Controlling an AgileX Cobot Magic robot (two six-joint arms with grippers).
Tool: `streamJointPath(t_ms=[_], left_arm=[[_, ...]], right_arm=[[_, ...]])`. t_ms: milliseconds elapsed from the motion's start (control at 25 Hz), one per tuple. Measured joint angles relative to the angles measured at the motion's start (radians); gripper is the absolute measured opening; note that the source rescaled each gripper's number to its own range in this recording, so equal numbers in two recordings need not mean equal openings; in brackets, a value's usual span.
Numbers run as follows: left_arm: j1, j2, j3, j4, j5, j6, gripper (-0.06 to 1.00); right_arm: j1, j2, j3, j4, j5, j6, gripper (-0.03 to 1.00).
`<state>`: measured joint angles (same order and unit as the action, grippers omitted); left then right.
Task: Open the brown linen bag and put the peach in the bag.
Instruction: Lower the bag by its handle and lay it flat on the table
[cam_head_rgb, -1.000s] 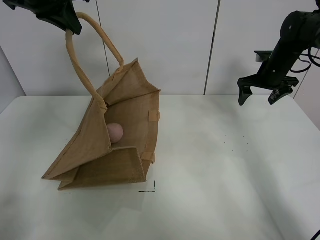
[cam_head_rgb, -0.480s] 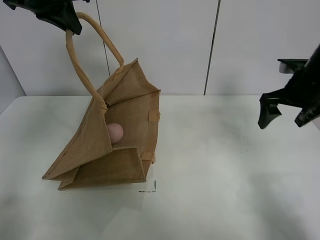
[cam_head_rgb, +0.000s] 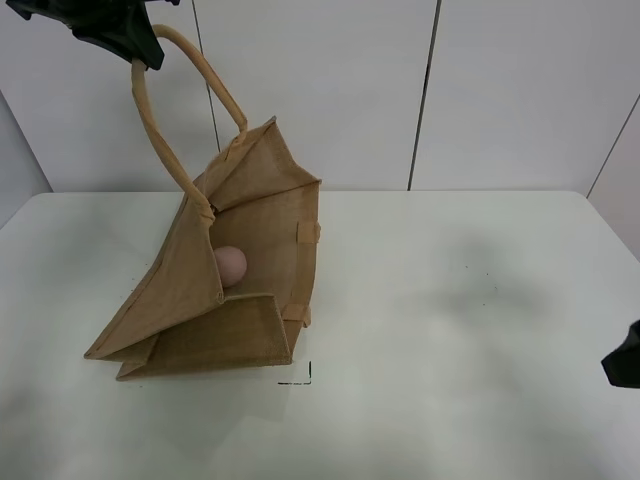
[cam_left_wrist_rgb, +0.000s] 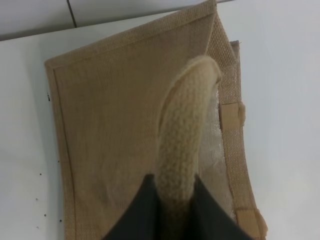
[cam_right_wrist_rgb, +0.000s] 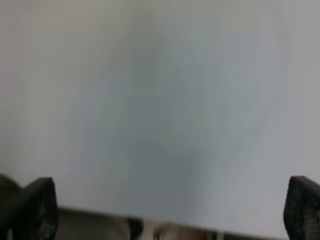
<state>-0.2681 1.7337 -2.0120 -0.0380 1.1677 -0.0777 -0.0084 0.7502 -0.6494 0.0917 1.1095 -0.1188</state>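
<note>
The brown linen bag (cam_head_rgb: 245, 280) lies on its side on the white table, its mouth held open toward the right. The peach (cam_head_rgb: 230, 265) rests inside it. My left gripper (cam_head_rgb: 135, 45) is high at the top left, shut on the bag's beige loop handle (cam_head_rgb: 160, 130) and holding it up. The left wrist view shows the handle (cam_left_wrist_rgb: 182, 145) pinched between my fingers above the bag's side panel (cam_left_wrist_rgb: 115, 145). My right gripper (cam_right_wrist_rgb: 170, 205) is open and empty over bare table; in the exterior view only a dark tip (cam_head_rgb: 625, 365) shows at the right edge.
The white table (cam_head_rgb: 450, 330) spreads to the right of the bag. A small black corner mark (cam_head_rgb: 303, 378) sits on it just in front of the bag. Pale wall panels stand behind the table.
My right arm has swung forward and slightly up, from the back right to the lower right edge of the view. The bag, the peach and my left gripper have not moved.
</note>
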Motion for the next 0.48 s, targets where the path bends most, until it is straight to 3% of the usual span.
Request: streamJointPath(t_ms=[240,480], left_arm=[[0.0,0.0,0.0,0.0,0.0,0.0,0.0],[0.0,0.0,0.0,0.0,0.0,0.006,0.0]], right_arm=[[0.0,-0.411,0.141,-0.003,-0.067,0.001,1.0],[0.0,-0.64,0.15,-0.015,-0.077,0.019,1.0]])
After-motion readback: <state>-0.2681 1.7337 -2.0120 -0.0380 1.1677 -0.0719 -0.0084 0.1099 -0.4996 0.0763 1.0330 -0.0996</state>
